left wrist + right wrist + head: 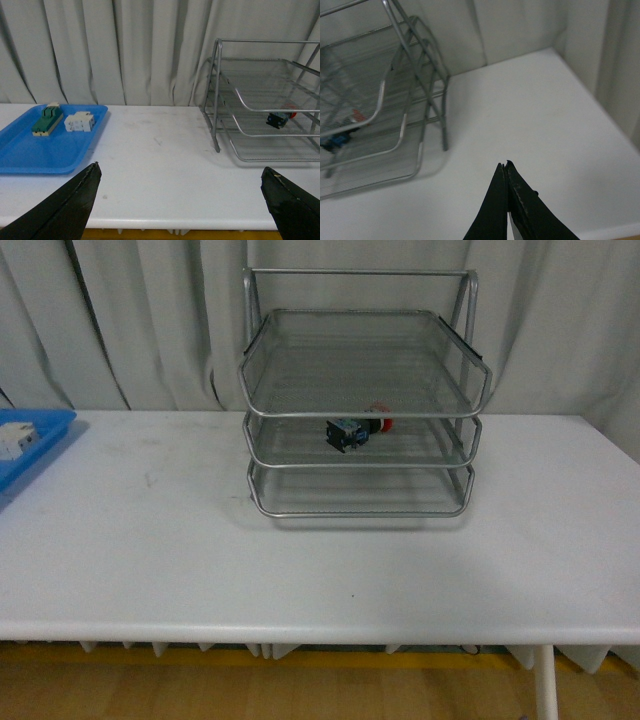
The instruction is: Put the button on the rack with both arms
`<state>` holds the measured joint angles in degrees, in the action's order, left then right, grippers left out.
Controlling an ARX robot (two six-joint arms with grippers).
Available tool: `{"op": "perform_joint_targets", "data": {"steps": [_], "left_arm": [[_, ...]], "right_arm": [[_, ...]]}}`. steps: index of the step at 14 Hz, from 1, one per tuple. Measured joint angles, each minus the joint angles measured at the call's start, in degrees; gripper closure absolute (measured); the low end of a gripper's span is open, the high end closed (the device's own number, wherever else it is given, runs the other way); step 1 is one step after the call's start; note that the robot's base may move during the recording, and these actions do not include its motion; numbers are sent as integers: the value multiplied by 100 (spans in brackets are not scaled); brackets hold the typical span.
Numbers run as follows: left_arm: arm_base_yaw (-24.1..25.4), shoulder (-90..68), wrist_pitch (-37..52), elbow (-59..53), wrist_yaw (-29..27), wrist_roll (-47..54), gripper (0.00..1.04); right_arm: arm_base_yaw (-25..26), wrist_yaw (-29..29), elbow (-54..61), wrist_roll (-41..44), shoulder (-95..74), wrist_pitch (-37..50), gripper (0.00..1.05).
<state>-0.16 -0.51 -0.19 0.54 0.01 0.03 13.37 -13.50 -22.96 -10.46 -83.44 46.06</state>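
Button (356, 430): red mushroom cap, dark blocky body with blue bits. It lies tipped on its side on the middle tier of the rack (362, 405), cap pointing right, a bit right of the tray's centre and back from its front rim. Nothing touches it.

Rack: silver tubular frame, three wire-mesh trays, standing at the far middle of the white bench (300, 560), close to the curtain (150, 320). Front rims face the near side.

Left pincer (187, 207): fingers spread wide, nothing between them, hovering above the near bench edge, well apart from the rack.

Right pincer (506, 167): tips pressed together, pinching nothing, over bare bench right of the rack, not touching it.

Blue tray (30, 155) at the far left bench edge holds a green-and-cream switch (47, 120) and a white block (79, 122) side by side, well apart from the rack.

Open room: broad bare bench in front of the rack and on both sides; the right end of the bench runs close to the curtain.
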Motion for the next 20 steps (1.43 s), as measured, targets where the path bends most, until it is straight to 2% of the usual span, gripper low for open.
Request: {"op": "perform_joint_targets", "data": {"steps": [1,2,5,7,8,9,20], "left_arm": [[0,0,-2,0,0,0,7],[7,0,0,0,0,0,7],[7,0,0,0,0,0,7],[7,0,0,0,0,0,7],[7,0,0,0,0,0,7],[7,0,2,0,0,0,7],[11,0,0,0,-2,0,7]], "right_arm": [[-70,63,1008,584,212,1360,103],[-144,149,1349,815,887,1639,103],[-754,675,2138,992,2861,284,103],[-868,960,2166,1008,3654,-94,103],[-1233,1266,2175,1008,3952,-376,103],[-1379,1261,2194,1012,4183,-623,103],[-1335,1338,2234,1012,6360,-2616,103]]}}
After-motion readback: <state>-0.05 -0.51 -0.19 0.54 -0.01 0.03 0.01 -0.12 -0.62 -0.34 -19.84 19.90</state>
